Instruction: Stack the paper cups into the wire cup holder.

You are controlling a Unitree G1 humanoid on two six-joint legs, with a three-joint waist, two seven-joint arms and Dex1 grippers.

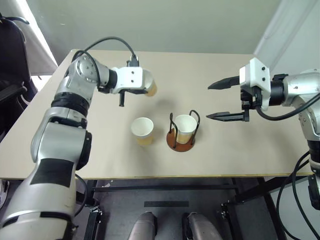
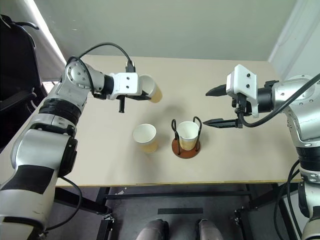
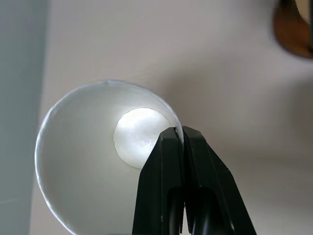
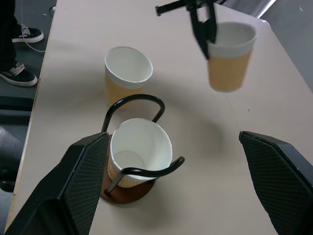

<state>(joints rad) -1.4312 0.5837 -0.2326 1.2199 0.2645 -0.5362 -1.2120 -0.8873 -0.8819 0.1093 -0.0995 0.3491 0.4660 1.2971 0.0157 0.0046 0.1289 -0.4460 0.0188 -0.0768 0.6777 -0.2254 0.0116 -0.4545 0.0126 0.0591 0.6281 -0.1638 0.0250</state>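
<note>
- Bench (image 1: pixel 240 150): a pale beige top carrying the wire cup holder and one free-standing paper cup; its far edge meets a grey wall.
- Left hand (image 4: pixel 208 41): raised over the bench on the robot's left, clenched on the rim of a paper cup (image 4: pixel 229 56); one finger lies inside the wall, the other outside, as the left wrist view shows. The held cup hangs clear of the bench, well apart from the holder.
- Right hand (image 1: pixel 227 99): held above the bench on the robot's right, released, its two black fingers spread wide and grasping nothing.
- Wire cup holder (image 1: pixel 182 141): a reddish-brown disc base with black wire loops, near the bench's middle; one paper cup (image 1: pixel 185 126) sits upright inside the loops.
- Third paper cup (image 1: pixel 142 130): stands upright on the bench just beside the holder, on the robot's left of it, not touching.
</note>
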